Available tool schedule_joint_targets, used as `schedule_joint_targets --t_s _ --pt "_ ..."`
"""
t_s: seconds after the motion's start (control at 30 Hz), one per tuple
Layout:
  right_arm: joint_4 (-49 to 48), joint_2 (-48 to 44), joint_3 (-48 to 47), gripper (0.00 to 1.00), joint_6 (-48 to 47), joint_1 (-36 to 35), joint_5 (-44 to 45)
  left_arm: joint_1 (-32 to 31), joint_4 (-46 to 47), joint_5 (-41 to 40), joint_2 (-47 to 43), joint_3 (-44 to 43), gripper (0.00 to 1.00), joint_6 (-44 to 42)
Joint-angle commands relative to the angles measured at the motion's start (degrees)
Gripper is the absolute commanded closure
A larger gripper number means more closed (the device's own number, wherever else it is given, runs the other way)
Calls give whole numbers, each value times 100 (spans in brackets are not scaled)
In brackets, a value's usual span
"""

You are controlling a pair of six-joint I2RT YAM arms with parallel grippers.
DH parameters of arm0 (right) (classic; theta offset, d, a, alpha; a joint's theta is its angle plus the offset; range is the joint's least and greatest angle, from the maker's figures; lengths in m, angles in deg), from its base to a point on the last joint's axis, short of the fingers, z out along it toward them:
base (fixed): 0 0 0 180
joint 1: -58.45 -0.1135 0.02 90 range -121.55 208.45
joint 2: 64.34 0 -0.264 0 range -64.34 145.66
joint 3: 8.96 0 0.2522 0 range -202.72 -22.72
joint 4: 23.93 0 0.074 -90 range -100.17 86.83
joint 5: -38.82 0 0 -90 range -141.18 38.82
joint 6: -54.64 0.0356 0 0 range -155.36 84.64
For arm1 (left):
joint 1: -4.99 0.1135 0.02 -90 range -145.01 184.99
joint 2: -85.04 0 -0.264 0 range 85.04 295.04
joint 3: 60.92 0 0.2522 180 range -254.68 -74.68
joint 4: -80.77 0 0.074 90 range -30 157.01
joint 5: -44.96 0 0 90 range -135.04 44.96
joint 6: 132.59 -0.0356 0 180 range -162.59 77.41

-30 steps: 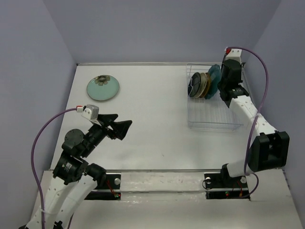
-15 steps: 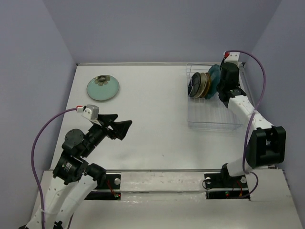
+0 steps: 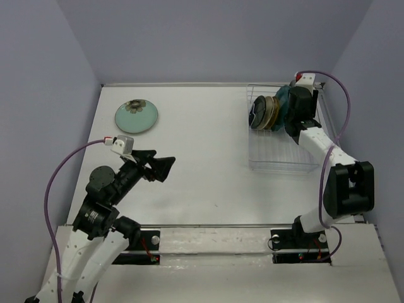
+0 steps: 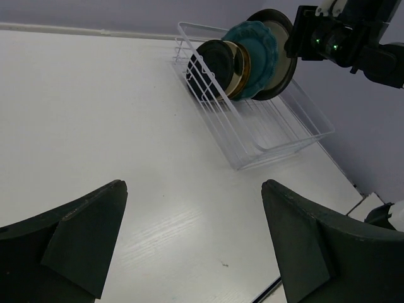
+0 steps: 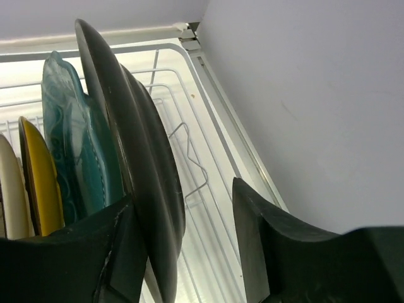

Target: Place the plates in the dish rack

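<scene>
Looking down from the top camera, I see the dish rack at the far right of the table, close along the right wall. A row of plates stands on edge, packed together at the rack's far end. Through my left wrist camera I read a glossy black plate at the front, then a yellow-orange plate, the scalloped teal plate and the dark grey plate at the back. The right wrist camera also catches the rim of a cream plate beside the yellow one.

My right gripper straddles the dark grey plate with its jaws partway apart, not clamped. The left finger sits close against the plate's face; I cannot tell whether it touches. The right finger stands off it, with rack wire showing in the gap. The teal plate is just beside the grey one, and the wall crowds that arm on its other side, where a purple cable loops past it.

My left gripper hangs over the near left of the table, jaws spread wide and holding nothing, facing the rack. Beyond it the mint plate lies flat at the far left, well apart from the rack.
</scene>
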Motion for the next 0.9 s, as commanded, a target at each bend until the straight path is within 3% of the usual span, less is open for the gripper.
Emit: schedule_joint_targets --t_s 0.0,0.33,0.57,0.63,0.67,0.7,0.73,0.8,0.87 --pt "-581 -356 -63 41 295 37 302 154 152 -41 295 8 1 -34" --pt "824 -927 -354 36 1657 37 179 338 459 -41 1052 -124 1 343" --pt "1379 -1350 -213 31 2149 37 -234 347 1388 82 1736 51 1 1064" --pt "1415 -1271 -205 39 2185 37 -252 347 1618 134 1921 86 1 1213" --pt "1415 -1236 -196 48 2211 37 -252 347 1715 152 2009 95 1 1327" --pt "1406 -1183 -187 65 2246 37 -261 347 1864 161 2158 95 1 1372" --pt "1406 -1131 -187 70 2272 37 -287 347 1900 170 2212 78 1 1407" --pt "1406 -946 -187 78 2334 37 -427 339 1962 161 2317 16 1 1460" --pt "1406 -719 -204 79 2387 37 -515 339 1962 56 2335 -54 1 1460"
